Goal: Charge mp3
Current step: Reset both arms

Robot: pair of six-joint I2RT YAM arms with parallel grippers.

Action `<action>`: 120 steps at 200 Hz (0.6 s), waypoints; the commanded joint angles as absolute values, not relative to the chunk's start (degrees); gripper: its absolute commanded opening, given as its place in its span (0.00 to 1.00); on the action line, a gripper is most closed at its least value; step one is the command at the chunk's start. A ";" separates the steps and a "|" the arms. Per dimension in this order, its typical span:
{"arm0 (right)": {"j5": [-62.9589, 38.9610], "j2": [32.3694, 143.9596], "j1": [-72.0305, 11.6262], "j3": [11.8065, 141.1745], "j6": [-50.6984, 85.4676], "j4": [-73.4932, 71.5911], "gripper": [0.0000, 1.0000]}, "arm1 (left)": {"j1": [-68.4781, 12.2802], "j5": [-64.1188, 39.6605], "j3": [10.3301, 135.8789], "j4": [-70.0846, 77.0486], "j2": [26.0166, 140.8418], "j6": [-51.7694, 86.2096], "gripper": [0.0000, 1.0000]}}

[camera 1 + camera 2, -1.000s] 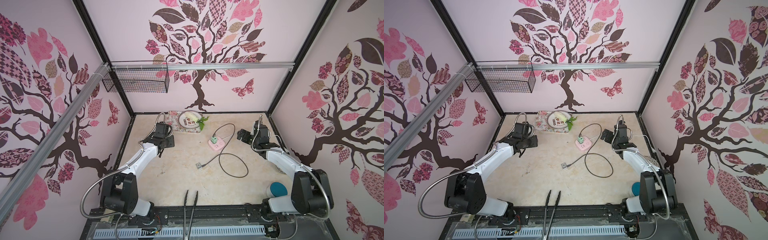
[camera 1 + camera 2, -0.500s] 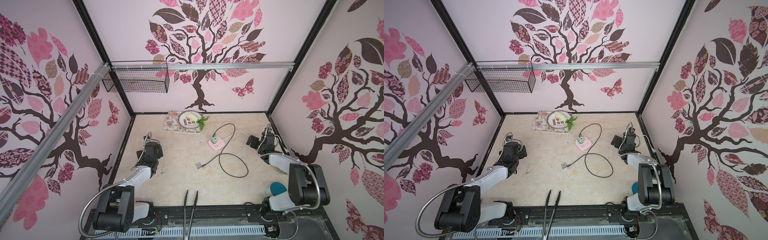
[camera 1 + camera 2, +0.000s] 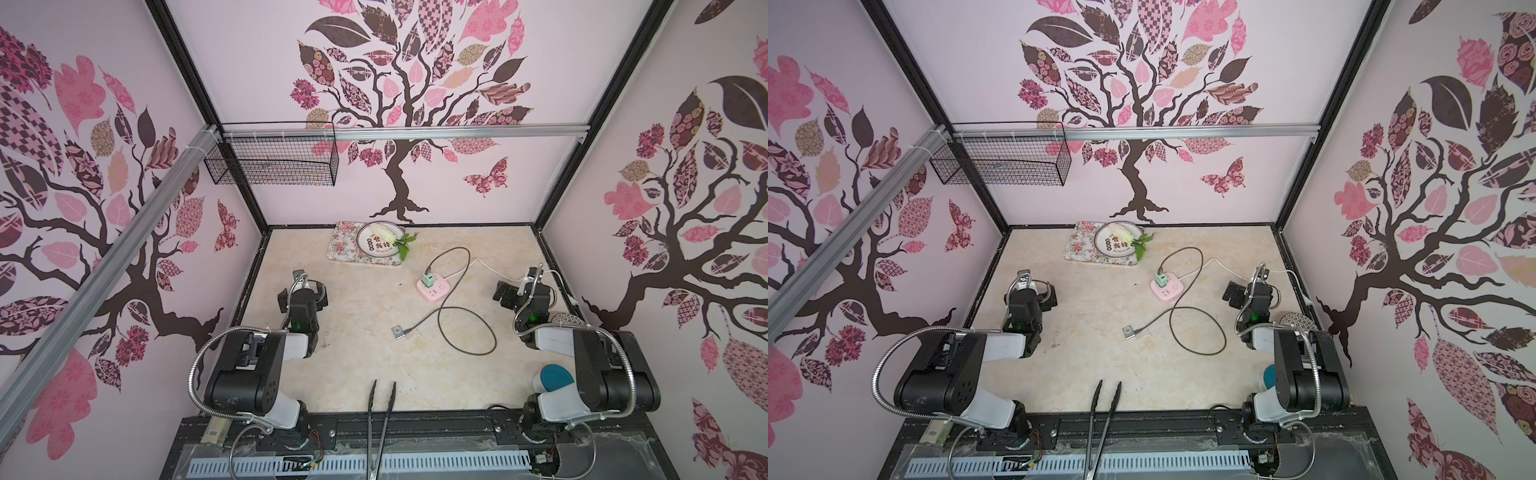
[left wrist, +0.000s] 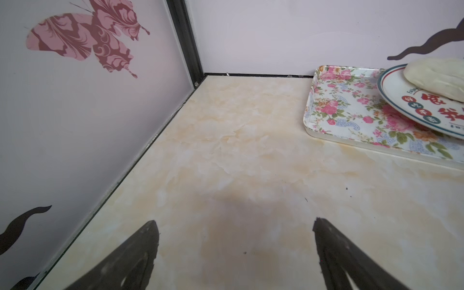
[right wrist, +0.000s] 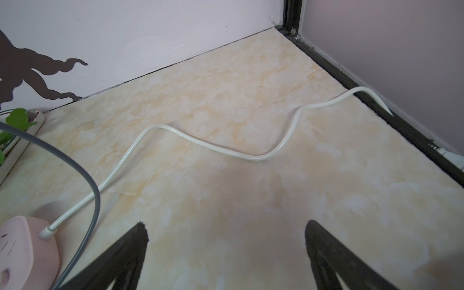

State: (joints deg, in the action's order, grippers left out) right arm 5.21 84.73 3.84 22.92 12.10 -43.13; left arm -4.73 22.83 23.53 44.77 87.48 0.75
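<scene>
The mp3 (image 3: 397, 331) (image 3: 1128, 331), a tiny silver square, lies flat on the marble floor near the middle. A grey cable (image 3: 465, 328) (image 5: 88, 188) is plugged into it and loops back to the mint-green plug (image 3: 428, 279) (image 3: 1160, 278), which sits in the pink power strip (image 3: 435, 293) (image 3: 1169, 291) (image 5: 22, 248). My left gripper (image 3: 302, 289) (image 3: 1030, 289) (image 4: 235, 221) hovers open and empty by the left wall. My right gripper (image 3: 524, 287) (image 3: 1254, 287) (image 5: 226, 223) stands open and empty by the right wall. Both are well away from the mp3.
A floral tray (image 3: 340, 249) (image 4: 326, 125) with a plate (image 3: 374, 243), a bun and green leaves sits at the back. Black tongs (image 3: 380, 415) lie at the front edge. A blue-and-white cup (image 3: 552, 378) stands front right. The strip's white cord (image 3: 494, 268) (image 5: 200, 143) runs to the right wall.
Both arms have drawn back a little, outward and toward their bases at the front edge. The left gripper's jaws have spread wider. The mp3, cable and strip have not moved.
</scene>
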 commanded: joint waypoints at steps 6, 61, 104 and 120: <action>3.45 84.64 3.63 18.76 9.39 -57.60 0.99 | -3.62 17.04 20.47 53.35 87.78 -0.87 0.98; 2.96 87.35 -0.40 18.61 3.99 -60.36 1.00 | -2.98 12.72 17.10 64.21 91.87 -2.02 0.98; 4.48 89.42 -2.11 17.05 2.20 -65.33 1.00 | -2.59 14.12 19.04 58.96 90.95 -0.68 0.98; 4.43 89.63 -2.11 16.98 2.24 -65.81 1.00 | -2.28 13.83 19.13 59.60 91.54 -0.57 0.98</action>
